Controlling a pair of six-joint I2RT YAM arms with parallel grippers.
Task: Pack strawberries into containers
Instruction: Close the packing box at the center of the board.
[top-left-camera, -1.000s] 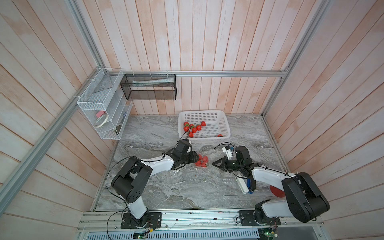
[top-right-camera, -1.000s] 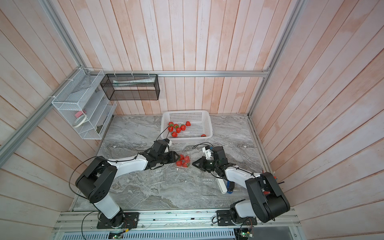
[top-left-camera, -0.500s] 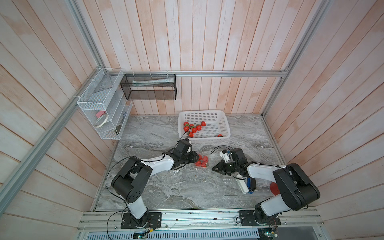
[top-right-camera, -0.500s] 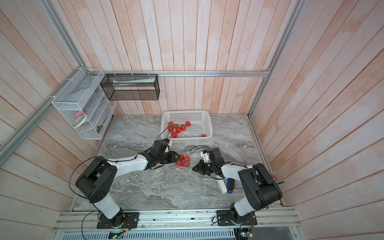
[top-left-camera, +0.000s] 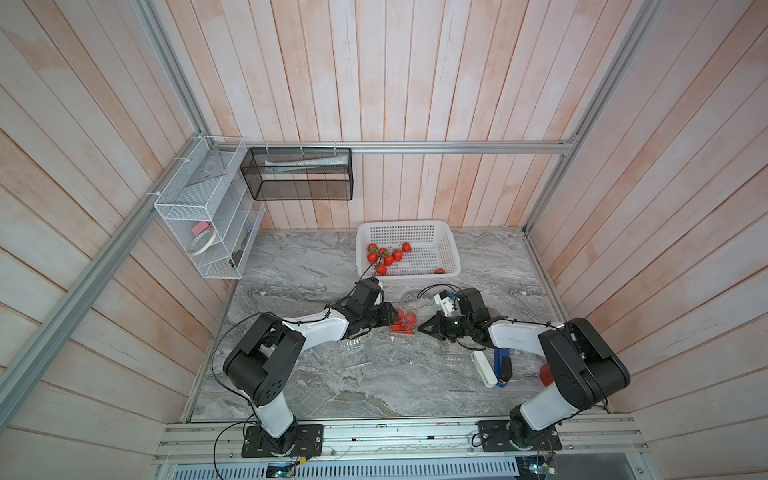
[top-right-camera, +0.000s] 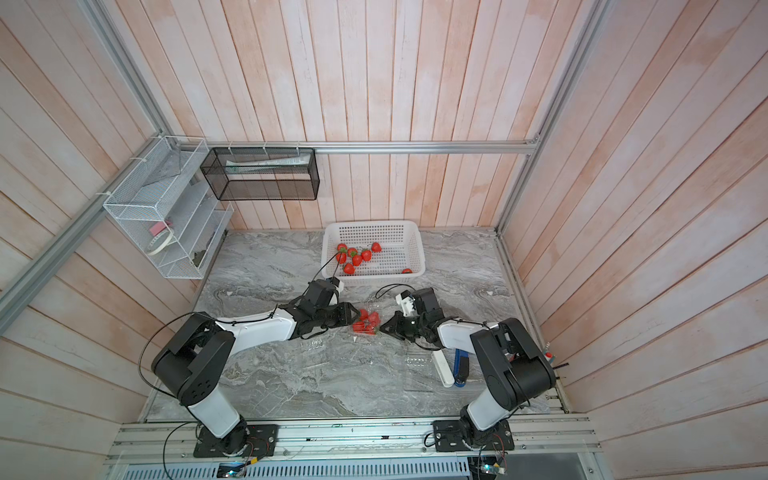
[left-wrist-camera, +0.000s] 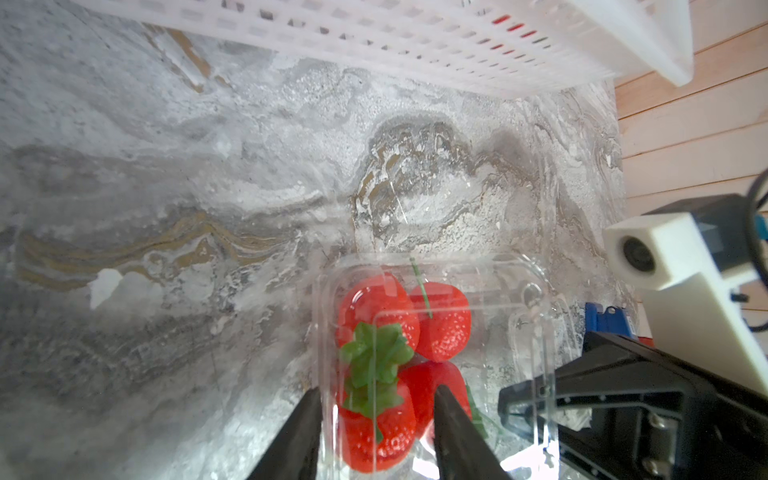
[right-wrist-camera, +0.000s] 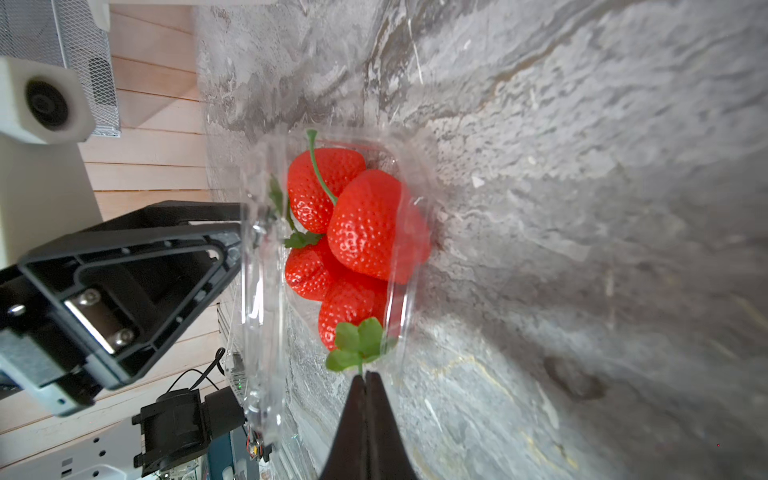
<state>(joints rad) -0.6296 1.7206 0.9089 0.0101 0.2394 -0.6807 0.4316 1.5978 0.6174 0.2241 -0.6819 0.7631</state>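
My left tool (left-wrist-camera: 377, 390) sits low at one end of the small clear plastic clamshell box (left-wrist-camera: 534, 307). Its black fingers (left-wrist-camera: 305, 432) are partly apart and astride that end's corner; whether they actually pinch the plastic I cannot tell. The box rests on the grey marble bench (top-left-camera: 332, 374), between my two arms and near the large white perforated plastic basket (top-left-camera: 451, 253).

Inside the box are four bright red strawberries with green leafy caps (right-wrist-camera: 365, 224), piled up and touching each other (one cap pokes out at the rim on my right tool's side).

My right tool (right-wrist-camera: 365, 376) is clenched, fingers pressed flat together. The tips sit right at that cap's green stem and the box rim; stem pinched or only touched, can't tell.

In both top views the two tools face each other across the box, the left one against it and the right one just beside it. More loose red strawberries (top-left-camera: 386, 257) lie in the basket, well apart from both tools.
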